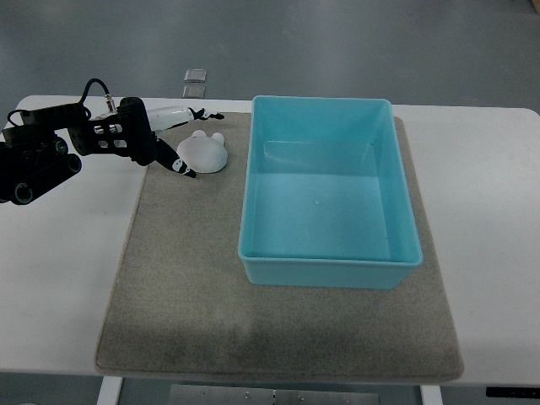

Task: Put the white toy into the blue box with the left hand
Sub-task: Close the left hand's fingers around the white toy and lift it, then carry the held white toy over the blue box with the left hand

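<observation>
The robot's left hand reaches the white toy at the mat's far left corner, fingers spread either side and not yet closed on it. A sound grasp likely calls for closing evenly around the rounded body before lifting it clear over the near wall of the empty blue box just to the right. A grey felt mat covers the white table, above grey flooring.

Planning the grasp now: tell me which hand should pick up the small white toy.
Left. The black left hand is already beside the small white toy on the grey mat, fingers open around it. No right arm shows; the light blue plastic box stands empty alongside.
</observation>
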